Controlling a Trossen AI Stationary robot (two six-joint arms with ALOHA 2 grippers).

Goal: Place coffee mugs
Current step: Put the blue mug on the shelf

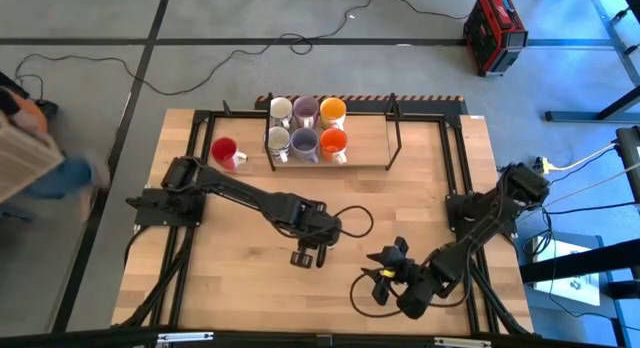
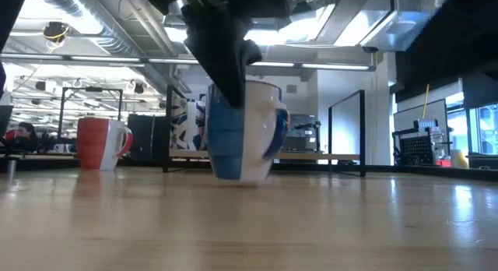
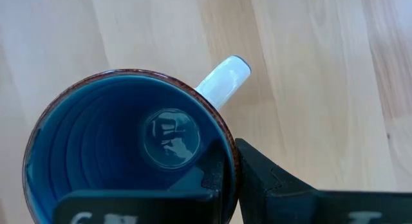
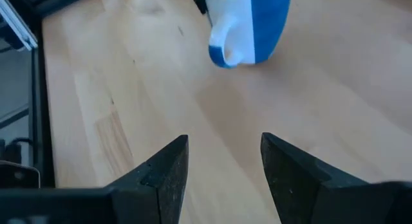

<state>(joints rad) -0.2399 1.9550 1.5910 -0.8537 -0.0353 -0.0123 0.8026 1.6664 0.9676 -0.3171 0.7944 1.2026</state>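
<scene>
The blue mug (image 3: 129, 147), white-handled, hangs just above the wood table under my left gripper (image 1: 310, 255), which is shut on its rim; in the high view the gripper hides it. The low view shows it (image 2: 241, 135) slightly tilted. My right gripper (image 4: 224, 166) is open near the table's near edge (image 1: 384, 275), pointing at the blue mug (image 4: 257, 24) from a short way off. The red mug (image 1: 226, 152) stands alone on its base left of the rack. Six mugs, white, lavender and orange pairs, sit in the rack (image 1: 305, 128). My left gripper pinches the blue mug's rim (image 3: 233, 161) on the side next to the handle (image 3: 222, 79), one finger inside the cup and one finger (image 3: 277, 185) outside. The fingers come from above, pointing down. The mug is slightly tilted, its base (image 2: 237, 176) just above the table.
A metal rack frame (image 1: 395, 138) stands along the far side, its right half bare. Dark rails run along the table's left and right sides (image 1: 455, 158). Cables loop on the wood near my grippers (image 1: 355, 223). A person (image 1: 40, 158) is beyond the table's left edge.
</scene>
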